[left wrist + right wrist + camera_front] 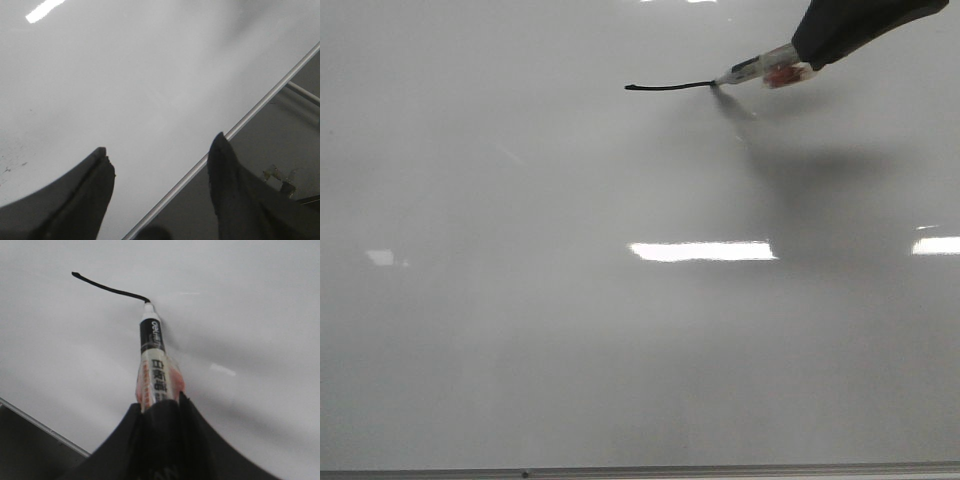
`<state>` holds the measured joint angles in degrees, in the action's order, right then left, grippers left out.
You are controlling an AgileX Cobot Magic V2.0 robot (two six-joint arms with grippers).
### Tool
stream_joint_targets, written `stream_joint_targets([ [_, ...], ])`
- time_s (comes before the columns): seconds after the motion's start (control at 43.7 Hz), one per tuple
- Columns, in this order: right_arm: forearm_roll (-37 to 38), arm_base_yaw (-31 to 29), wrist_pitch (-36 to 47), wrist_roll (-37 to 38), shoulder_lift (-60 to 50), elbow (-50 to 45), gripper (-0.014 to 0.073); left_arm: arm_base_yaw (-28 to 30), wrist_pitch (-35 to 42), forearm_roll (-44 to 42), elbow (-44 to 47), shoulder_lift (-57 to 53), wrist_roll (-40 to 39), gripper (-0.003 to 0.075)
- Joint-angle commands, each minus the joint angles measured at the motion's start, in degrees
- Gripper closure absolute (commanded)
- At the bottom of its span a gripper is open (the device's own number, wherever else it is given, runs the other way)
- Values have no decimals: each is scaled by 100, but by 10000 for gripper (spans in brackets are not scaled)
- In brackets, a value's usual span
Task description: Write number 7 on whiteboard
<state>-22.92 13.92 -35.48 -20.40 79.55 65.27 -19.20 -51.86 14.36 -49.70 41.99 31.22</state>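
Observation:
The whiteboard [570,340] is a glossy pale grey board that fills the front view. A short black horizontal stroke [668,87], the top of the number 7, lies at the upper middle. My right gripper [810,62] comes in from the top right, shut on a white marker [760,72] with a red label. The marker's tip touches the right end of the stroke. In the right wrist view the marker [152,365] sticks out from the gripper [159,407] and its tip meets the stroke [107,287]. My left gripper [160,155] is open and empty over the board's edge.
A thin metal edge strip [720,470] runs along the board's near side and shows in the left wrist view [240,125]. Bright light reflections [702,250] sit on the board. A dark floor and metal frame [300,95] lie beyond the edge.

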Motion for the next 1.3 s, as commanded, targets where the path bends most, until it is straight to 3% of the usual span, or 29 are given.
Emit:
stream_joint_targets([
  [0.0,147,15,239,-8,-51,185,660,13,397,139,-158,-23,-51,312],
  [0.343,147,613,-234,-327,670,-206,660,13,591,139,-158,-23,-51,313],
  [0.503,108,702,-192,-511,463,-162,660,13,659,139,-158,-23,-39,312],
  [0.618,103,861,-605,-969,36,-162,660,-46,657,288,-169,72,255,297],
  [0.778,103,1187,-1519,-1970,-657,-167,660,-444,541,1106,-181,445,1220,175],
  [1.075,-570,1397,-2585,-3335,-1755,-167,660,-1594,58,1407,-878,1831,1669,174],
  [1.281,-631,1397,-2764,-3392,-1908,-167,660,-2267,58,2046,-1616,2759,2228,174],
])
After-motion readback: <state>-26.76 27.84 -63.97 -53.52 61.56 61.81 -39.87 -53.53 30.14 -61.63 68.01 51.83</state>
